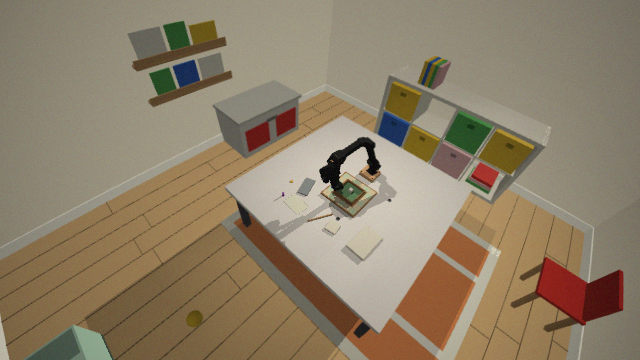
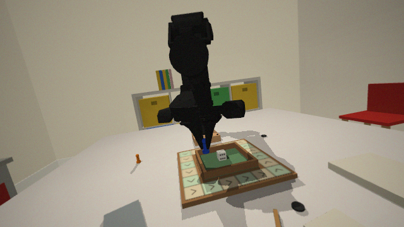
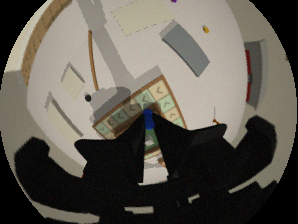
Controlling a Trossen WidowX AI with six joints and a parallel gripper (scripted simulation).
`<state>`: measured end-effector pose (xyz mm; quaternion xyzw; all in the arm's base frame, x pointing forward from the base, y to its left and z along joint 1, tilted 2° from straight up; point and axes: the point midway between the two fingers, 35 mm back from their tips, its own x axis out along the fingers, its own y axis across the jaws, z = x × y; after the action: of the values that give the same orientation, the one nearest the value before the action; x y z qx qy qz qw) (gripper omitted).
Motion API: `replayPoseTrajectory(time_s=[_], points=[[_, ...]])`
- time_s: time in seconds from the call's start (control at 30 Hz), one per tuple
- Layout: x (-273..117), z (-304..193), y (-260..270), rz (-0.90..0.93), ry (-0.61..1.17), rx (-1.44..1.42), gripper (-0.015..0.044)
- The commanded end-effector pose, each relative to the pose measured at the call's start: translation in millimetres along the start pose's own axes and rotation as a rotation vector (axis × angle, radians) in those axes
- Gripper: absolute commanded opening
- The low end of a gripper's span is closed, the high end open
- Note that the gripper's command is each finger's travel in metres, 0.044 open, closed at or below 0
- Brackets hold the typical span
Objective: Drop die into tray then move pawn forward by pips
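Note:
The blue pawn [image 2: 205, 149] [image 3: 149, 120] is held between the fingertips of my gripper [image 2: 205, 145], which is shut on it. In the exterior view the pawn shows in front of the left back part of the tray, seemingly raised above the board [image 2: 237, 192] [image 3: 163, 82]. The white die [image 2: 221, 155] [image 1: 351, 190] lies in the green-floored dice tray [image 2: 230, 170]; its side towards the exterior camera shows six pips, and its top pips are too small to read surely. Arrows mark the ring of squares around the tray.
An orange pawn [image 2: 138, 159] stands left of the board. A grey slab [image 1: 306, 186] [image 3: 186, 48], a pale sheet [image 1: 296, 204], a brown stick [image 1: 320, 217] [image 3: 92, 60], a black disc [image 2: 298, 206], a small pale block [image 1: 332, 227] and a large pale slab [image 1: 364, 242] lie around it.

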<state>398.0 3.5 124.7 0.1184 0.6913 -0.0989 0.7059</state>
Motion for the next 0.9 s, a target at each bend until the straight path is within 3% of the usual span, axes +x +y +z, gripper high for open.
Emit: replayPoseTrajectory(time_s=[0.0, 0.3, 0.87], points=[[13.6, -8.5, 12.5, -0.001, 0.003, 0.005, 0.0], [42.8, -28.2, 39.2, 0.001, 0.005, 0.005, 0.0], [79.2, -29.0, 39.7, 0.001, 0.005, 0.005, 0.0]])
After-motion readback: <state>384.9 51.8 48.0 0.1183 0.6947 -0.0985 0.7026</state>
